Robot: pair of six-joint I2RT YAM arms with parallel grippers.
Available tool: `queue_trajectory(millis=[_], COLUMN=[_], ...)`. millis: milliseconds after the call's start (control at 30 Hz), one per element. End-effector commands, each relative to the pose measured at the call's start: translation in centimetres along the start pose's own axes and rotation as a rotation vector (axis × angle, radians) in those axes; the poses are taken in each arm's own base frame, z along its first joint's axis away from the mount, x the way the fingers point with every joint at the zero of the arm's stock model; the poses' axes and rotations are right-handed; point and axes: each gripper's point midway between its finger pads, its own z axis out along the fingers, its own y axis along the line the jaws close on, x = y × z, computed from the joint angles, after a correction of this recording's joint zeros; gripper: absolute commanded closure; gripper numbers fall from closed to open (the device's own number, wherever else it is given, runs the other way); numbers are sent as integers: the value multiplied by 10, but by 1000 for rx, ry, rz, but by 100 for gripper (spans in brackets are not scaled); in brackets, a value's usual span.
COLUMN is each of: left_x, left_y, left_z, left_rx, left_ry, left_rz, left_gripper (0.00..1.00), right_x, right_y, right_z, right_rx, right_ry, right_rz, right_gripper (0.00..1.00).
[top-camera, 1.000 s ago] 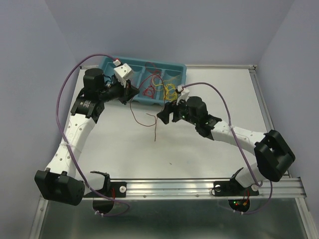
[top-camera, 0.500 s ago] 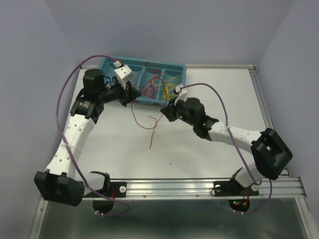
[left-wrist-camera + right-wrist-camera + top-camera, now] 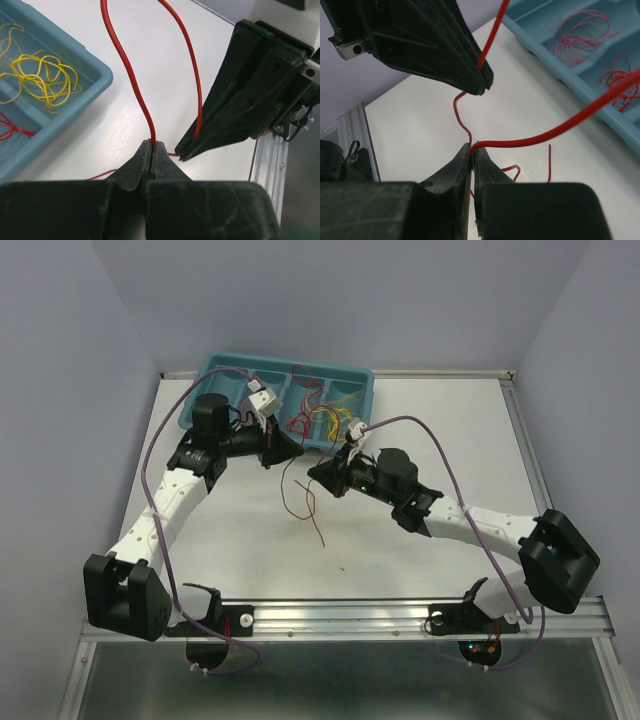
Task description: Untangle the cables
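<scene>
Both left gripper (image 3: pixel 151 146) and right gripper (image 3: pixel 471 148) clamp the red cable (image 3: pixel 131 80); a hard pull apart could snap it or tighten knots.

Red cable (image 3: pixel 150 125) looping up; yellow cables (image 3: pixel 42 75) bunched in tray (image 3: pixel 75 117) compt.

The red wire (image 3: pixel 151 127) ran off the top edge of the left wrist view, its loop's crown unseen, and the tray (image 3: pixel 92 62) was cut by the left edge. From above, the cables (image 3: pixel 318 422) were too thin to tell apart strand by strand.
</scene>
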Motion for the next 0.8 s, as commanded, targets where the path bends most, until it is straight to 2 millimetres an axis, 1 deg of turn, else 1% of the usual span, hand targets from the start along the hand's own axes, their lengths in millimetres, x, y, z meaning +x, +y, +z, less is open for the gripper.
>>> queue_trajectory(millis=[0, 33, 67, 133, 167, 200, 267, 300, 367, 400, 500, 633, 667, 733, 767], left_x=[-26, -22, -29, -31, -26, -29, -27, -28, -25, -27, -25, -24, -25, -24, -24], left_y=[-29, -34, -36, -41, -43, -47, -50, -50, -52, -52, -52, -53, -52, -53, -54], left_z=[5, 7, 7, 7, 9, 10, 13, 14, 17, 17, 18, 19, 19, 19, 19], left_rx=[94, 105, 111, 123, 132, 142, 148, 145, 148, 147, 154, 156, 156, 157, 162], left_ry=[-127, -129, -159, -185, -187, -205, -208, -213, -210, -213, -207, -207, -207, -206, -204], left_rz=[59, 31, 59, 54, 19, 38, 32, 35, 30, 30, 23, 23, 22, 22, 20], left_gripper=[100, 100, 100, 100, 100, 100, 100, 100, 100, 100, 100, 100, 100, 100, 100], right_x=[-3, -1, 0, 3, 3, 3, 3, 1, 2, 2, 0, 2, 2, 3, 3], right_y=[26, 29, 30, 30, 32, 34, 33, 32, 32, 32, 25, 21, 19, 18, 16], right_z=[15, 17, 18, 21, 22, 23, 24, 24, 23, 24, 23, 24, 24, 24, 24], right_rx=[-58, -65, -63, -58, -60, -60, -49, -37, -29, -25, 20, 39, 45, 55, 62], right_ry=[-36, -31, -32, -25, -26, -28, -33, -41, -46, -49, -60, -59, -61, -60, -62], right_rz=[-62, -65, -69, -69, -71, -73, -74, -76, -76, -75, -73, -74, -74, -71, -73], right_gripper=[93, 93, 93, 93, 93, 93, 90, 85, 80, 76, 70, 64, 58, 53, 52])
